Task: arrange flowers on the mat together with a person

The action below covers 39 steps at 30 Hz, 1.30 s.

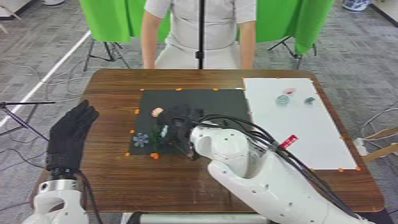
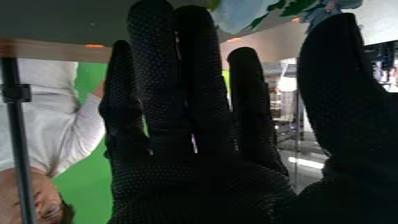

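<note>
1. Green curtains are hung behind the brown tabletop.
2. Left of the mat, the left robot hand is held open, fingers straight.
3. On the black mat, at least three flowers can be counted: one peach flower, one blue flower, one white flower.
4. Over the mat, the right robot hand is partly open, thumb spread.
5. On the white sheet, three small pieces are laid: one pale green, one pink, one dark.
</note>
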Available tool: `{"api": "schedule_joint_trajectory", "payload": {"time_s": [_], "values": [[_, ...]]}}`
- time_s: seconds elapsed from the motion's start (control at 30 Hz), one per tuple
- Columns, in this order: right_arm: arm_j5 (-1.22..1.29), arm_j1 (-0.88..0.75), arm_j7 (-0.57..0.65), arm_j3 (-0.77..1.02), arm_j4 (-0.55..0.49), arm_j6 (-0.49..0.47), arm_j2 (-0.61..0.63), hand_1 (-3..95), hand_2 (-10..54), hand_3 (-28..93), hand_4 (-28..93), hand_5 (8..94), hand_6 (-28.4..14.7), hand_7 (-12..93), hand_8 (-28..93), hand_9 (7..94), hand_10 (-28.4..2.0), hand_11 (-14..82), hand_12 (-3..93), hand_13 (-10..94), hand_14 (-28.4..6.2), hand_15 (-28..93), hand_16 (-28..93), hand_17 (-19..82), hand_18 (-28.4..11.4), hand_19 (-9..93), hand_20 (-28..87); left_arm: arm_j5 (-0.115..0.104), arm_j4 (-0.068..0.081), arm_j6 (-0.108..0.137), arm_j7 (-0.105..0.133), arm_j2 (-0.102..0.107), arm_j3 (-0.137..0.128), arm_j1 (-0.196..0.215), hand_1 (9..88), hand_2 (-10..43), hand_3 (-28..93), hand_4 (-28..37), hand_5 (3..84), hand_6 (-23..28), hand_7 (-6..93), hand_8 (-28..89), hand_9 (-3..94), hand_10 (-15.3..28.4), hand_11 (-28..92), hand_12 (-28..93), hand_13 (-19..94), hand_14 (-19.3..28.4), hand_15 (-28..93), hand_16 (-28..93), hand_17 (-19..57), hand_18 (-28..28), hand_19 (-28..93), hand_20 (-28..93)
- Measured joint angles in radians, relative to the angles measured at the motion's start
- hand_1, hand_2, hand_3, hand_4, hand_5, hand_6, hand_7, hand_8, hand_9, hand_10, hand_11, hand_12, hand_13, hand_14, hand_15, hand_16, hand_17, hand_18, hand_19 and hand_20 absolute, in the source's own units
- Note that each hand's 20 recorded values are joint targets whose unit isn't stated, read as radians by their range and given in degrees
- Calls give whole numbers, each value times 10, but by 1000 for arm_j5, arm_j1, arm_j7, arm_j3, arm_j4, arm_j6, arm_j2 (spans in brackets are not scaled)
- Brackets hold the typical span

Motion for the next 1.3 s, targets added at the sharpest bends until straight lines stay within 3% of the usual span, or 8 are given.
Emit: {"api": "schedule_joint_trajectory", "payload": {"time_s": [0.23, 0.33, 0.47, 0.6, 0.73, 0.87, 1.07, 1.3], "values": [[26, -50, 10, 108, -113, 60, 22, 303, -77, 698, -196, 530, 29, 166, -126, 730, -136, 176, 192, 628, -125, 454, 263, 225, -169, 469, 350, 1, 0, -2, 0, -1, -1, 0, 255, 46, 654, -203, 463, 35, 119, -60, 422, 128, 135, 141, 341, 159, 111, 33, 39, 112, 29, 158], [129, -107, 16, 210, -199, 231, 40, 263, 25, 709, -191, 663, 19, 175, -117, 769, -138, 184, 192, 647, -126, 405, 244, 246, -144, 395, 328, 3, 1, -5, 0, -2, 1, -2, 253, 42, 653, -205, 466, 36, 122, -60, 427, 128, 135, 144, 346, 157, 111, 31, 44, 106, 24, 156], [382, -195, -87, 353, -245, 502, 82, 247, 50, 722, -188, 686, 14, 189, -121, 713, -146, 152, 174, 592, -125, 247, 236, 245, -130, 282, 333, 13, 1, -7, 1, -3, 4, -2, 250, 33, 655, -205, 474, 42, 115, -65, 435, 132, 134, 143, 357, 155, 106, 24, 59, 83, 18, 155], [564, -338, -375, 554, -224, 625, 106, 176, 54, 756, -188, 549, -24, 143, -111, 540, -158, 63, 106, 406, -121, 116, 164, 220, -126, 79, 303, 23, 1, -7, 3, -3, 9, -1, 253, 29, 652, -207, 480, 51, 97, -67, 445, 134, 129, 137, 364, 153, 99, 15, 72, 63, 18, 154], [710, -517, -505, 740, -227, 709, 94, 102, 79, 753, -205, 345, -70, 69, -95, 369, -148, 27, 60, 250, -91, 55, 82, 150, -118, 25, 242, 34, 1, -11, 5, -5, 20, -1, 258, 28, 646, -207, 481, 58, 77, -65, 459, 137, 123, 126, 373, 145, 97, -2, 97, 55, 24, 154], [930, -691, -460, 914, -274, 686, 29, 51, 83, 746, -212, 287, -59, 48, -87, 311, -142, 12, 49, 202, -79, 34, 50, 116, -104, -1, 209, 52, 3, -34, 5, -8, 26, -1, 258, 27, 646, -205, 479, 57, 72, -60, 459, 140, 122, 121, 366, 146, 97, -12, 101, 64, 26, 155], [1224, -894, -492, 1065, -327, 416, -99, 36, 56, 767, -207, 319, -29, 74, -87, 332, -118, 22, 54, 224, -60, 50, 43, 132, -95, 4, 209, 67, 2, -51, 5, -11, 32, 6, 254, 18, 646, -202, 475, 50, 78, -59, 453, 139, 120, 123, 357, 150, 101, -8, 87, 79, 24, 162], [1336, -1016, -609, 980, -349, 607, -119, 42, 48, 780, -211, 373, -66, 83, -103, 392, -124, 36, 57, 262, -56, 72, 10, 163, -51, -4, 205, 78, -1, -71, 4, -10, 32, 22, 253, 15, 645, -201, 475, 48, 78, -60, 454, 138, 119, 124, 358, 150, 101, -7, 86, 76, 22, 163]]}}
